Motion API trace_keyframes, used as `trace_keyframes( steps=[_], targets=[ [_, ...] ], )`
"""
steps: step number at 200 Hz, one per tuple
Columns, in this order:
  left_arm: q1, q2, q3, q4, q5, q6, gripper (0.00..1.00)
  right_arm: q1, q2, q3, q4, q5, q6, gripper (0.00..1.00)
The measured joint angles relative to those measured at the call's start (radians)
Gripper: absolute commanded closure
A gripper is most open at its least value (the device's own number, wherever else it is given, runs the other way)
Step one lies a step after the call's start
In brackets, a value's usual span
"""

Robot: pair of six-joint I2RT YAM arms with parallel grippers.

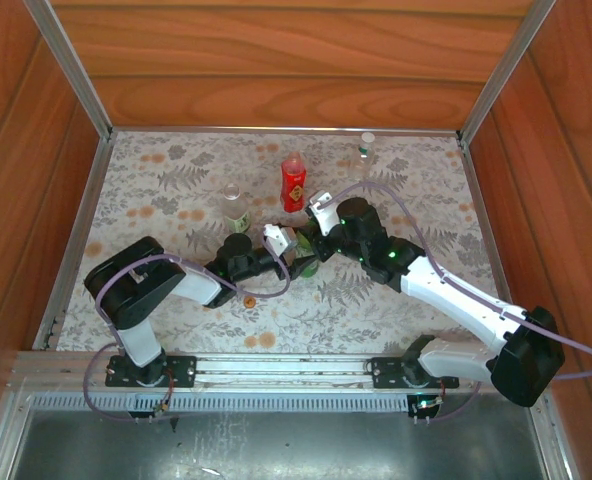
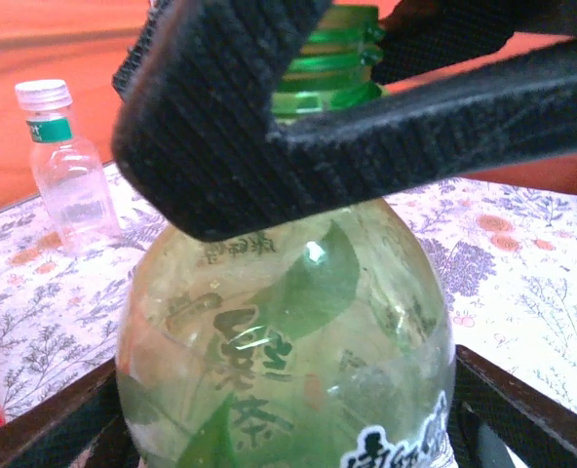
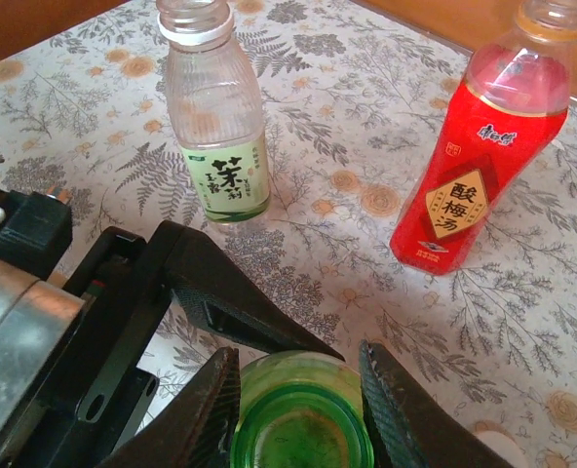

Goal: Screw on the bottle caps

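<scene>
The green bottle (image 2: 288,331) stands upright at mid-table (image 1: 304,266). My left gripper (image 2: 288,414) is closing on its round body, one finger on each side. From above, my right gripper (image 3: 303,409) is shut on the bottle's bare neck; its ribbed fingers (image 2: 220,146) cross the neck in the left wrist view. The two grippers meet over the bottle (image 1: 294,250) (image 1: 314,250). An orange-red cap (image 1: 247,300) lies loose on the table by the left arm.
A clear bottle with a green label (image 3: 215,127) stands open-mouthed behind, and a red bottle (image 3: 483,166) stands to its right. A small clear bottle (image 2: 64,166) wearing a white cap stands at the far back (image 1: 366,148). Wooden walls enclose the patterned table (image 1: 156,200).
</scene>
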Motion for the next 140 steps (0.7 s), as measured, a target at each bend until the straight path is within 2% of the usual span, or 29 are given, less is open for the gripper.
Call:
trace_keyframes(
  steps=[76,110,140],
  targets=[
    [0.0,0.0,0.0,0.007,-0.001,-0.007,0.27,0.0,0.0,0.0,-0.002,0.002,0.038,0.71],
    [0.0,0.005,0.003,0.012,-0.001,-0.007,0.23,0.0,0.0,0.0,-0.002,0.002,0.044,0.7],
    [0.0,0.012,0.018,0.015,0.006,-0.015,0.25,0.0,0.0,0.0,-0.002,0.002,0.047,0.7]
  ],
)
